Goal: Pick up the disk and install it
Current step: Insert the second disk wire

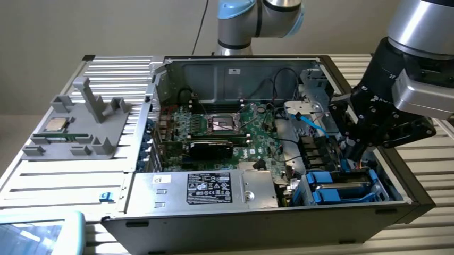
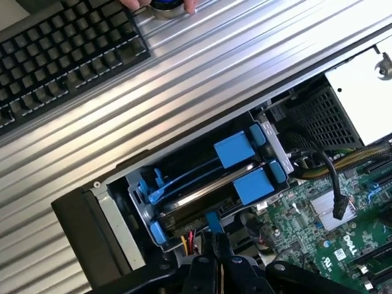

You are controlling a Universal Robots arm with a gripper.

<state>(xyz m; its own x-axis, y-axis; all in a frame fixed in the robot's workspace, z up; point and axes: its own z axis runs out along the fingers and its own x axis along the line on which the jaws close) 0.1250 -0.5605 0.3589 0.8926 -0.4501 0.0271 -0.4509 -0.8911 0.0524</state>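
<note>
Exterior view, left to right: grey fixture block [image 1: 74,125] with a square chip [image 1: 55,125]; open computer case [image 1: 212,218], green motherboard [image 1: 227,130], silver box [image 1: 206,187]; at right the disk [image 1: 341,187] in the drive cage [image 1: 301,194], blue carrier visible. Just above, gripper [image 1: 354,154], fingers closed, gripping nothing. Wrist view: keyboard [image 2: 61,58] on the ribbed table [image 2: 233,79].

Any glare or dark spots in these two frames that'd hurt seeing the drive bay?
Exterior view: the ribbed table glares bright, while the gripper and the bay around the disk sit in shadow. Wrist view: the disk carries a bright streak along its metal edge, the bay interior is dark, and the silver box is washed out white.
</note>
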